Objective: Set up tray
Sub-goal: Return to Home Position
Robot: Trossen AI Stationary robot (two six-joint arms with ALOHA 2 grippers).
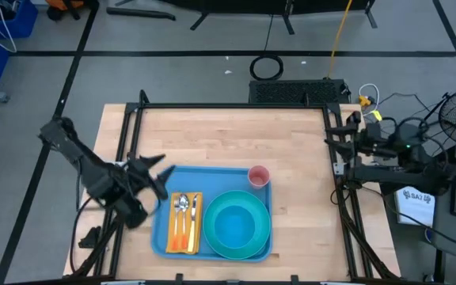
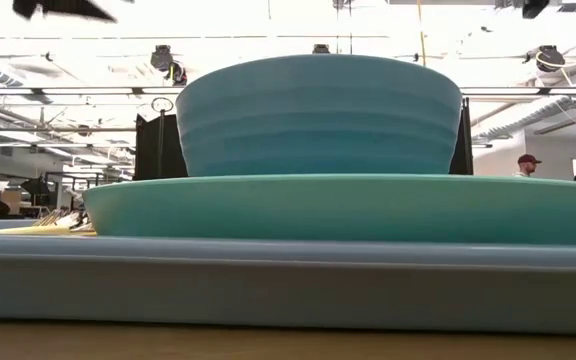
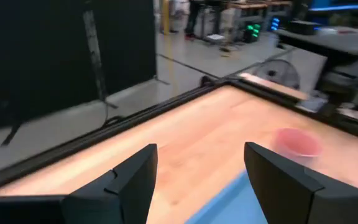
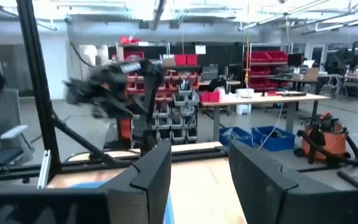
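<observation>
The wooden table [image 1: 228, 134] fills the middle of the high view. The tray [image 1: 212, 179] lies flat at its lower centre, long side running left to right, near the table's bottom edge.

The left gripper [image 1: 161, 176] hangs just left of the tray's upper left corner, touching nothing. Its fingers [image 3: 132, 180] are spread wide and hold nothing. The right gripper [image 4: 199, 155] is pulled back at the table's right edge, well apart from the tray. Its fingers are also parted and empty.

A round teal plate [image 2: 348, 208] takes up the right half of the tray, and a blue bowl [image 2: 318, 115] stands upright in the middle of it. A yellow napkin [image 1: 169, 218] lies flat on the left half, just beside the plate.

A pink cup [image 1: 259, 176] stands upright at the tray's upper right corner, just above the plate. I cannot tell whether it is inside the rim.

On the napkin, side by side and pointing to the top of the frame, lie an orange fork [image 1: 176, 226] on the left, an orange spoon [image 1: 184, 223] in the middle and a yellow knife [image 1: 194, 222] on the right.
</observation>
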